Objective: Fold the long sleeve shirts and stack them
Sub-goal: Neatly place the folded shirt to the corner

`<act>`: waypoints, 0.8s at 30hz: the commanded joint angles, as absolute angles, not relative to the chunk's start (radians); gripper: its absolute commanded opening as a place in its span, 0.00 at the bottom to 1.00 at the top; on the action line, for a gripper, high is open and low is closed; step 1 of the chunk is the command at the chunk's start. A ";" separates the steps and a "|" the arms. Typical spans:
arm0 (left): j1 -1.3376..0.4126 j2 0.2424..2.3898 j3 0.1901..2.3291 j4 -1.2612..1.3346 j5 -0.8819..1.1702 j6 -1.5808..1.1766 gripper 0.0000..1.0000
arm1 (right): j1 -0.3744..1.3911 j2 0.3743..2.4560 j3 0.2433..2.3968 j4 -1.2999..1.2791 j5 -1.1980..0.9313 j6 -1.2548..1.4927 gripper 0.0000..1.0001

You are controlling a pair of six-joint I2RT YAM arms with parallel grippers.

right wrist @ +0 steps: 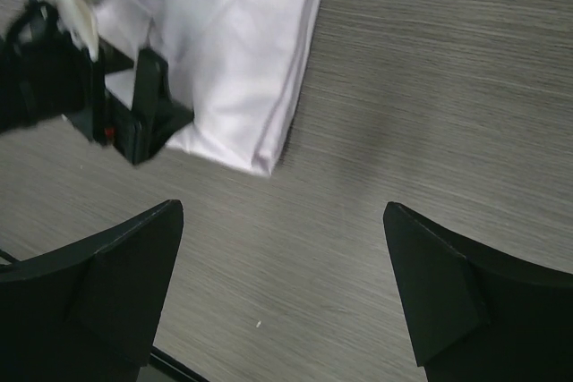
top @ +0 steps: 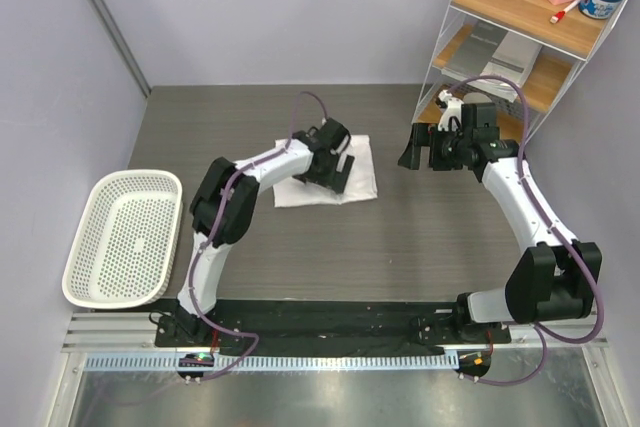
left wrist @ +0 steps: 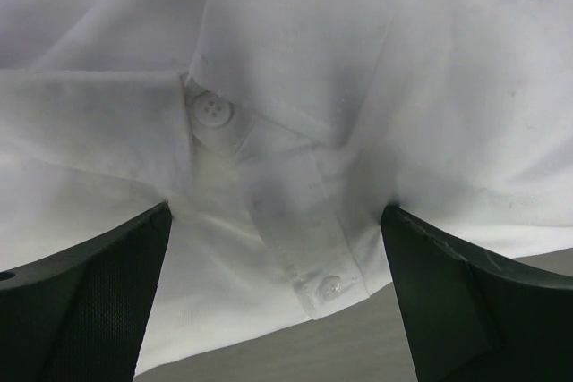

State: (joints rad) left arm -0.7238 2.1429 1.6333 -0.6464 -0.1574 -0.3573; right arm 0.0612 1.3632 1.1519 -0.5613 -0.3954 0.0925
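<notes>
Since my left claw (left wrist: 276, 212) hangs spread low over the folded white shirt (top: 358, 175) mid-counter (top: 400, 247), while my right claw (right wrist: 283, 206) gapes over bare surface to its right, I fear a careless pinch bunches the thin cloth and spoils the fold.

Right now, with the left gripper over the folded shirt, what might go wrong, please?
The left gripper stands open astride the button placket of the shirt; closing may pinch only the top layer and undo the fold. The right gripper hangs open over bare table, so nothing steadies the cloth.
</notes>
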 commanded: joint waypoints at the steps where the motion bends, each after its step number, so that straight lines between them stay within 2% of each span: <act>1: -0.508 2.299 1.764 -0.785 -0.140 -0.204 1.00 | 0.046 1.394 1.180 -0.543 -0.403 0.071 1.00; 7: -0.284 2.447 2.075 -0.922 -0.054 0.049 1.00 | 0.020 1.413 1.173 -0.549 -0.416 0.051 1.00; 13: -0.152 2.612 2.397 -1.104 -0.003 0.245 1.00 | 0.014 1.436 1.181 -0.554 -0.436 0.049 1.00; 24: -0.005 2.626 2.398 -1.035 -0.063 0.327 0.99 | -0.017 1.424 1.177 -0.581 -0.446 0.038 1.00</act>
State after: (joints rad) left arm -0.0547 2.5679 2.4001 -0.9810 0.0299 0.2504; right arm -0.0097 1.4406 1.1519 -0.5728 -0.4309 0.0540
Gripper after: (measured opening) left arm 0.990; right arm 0.996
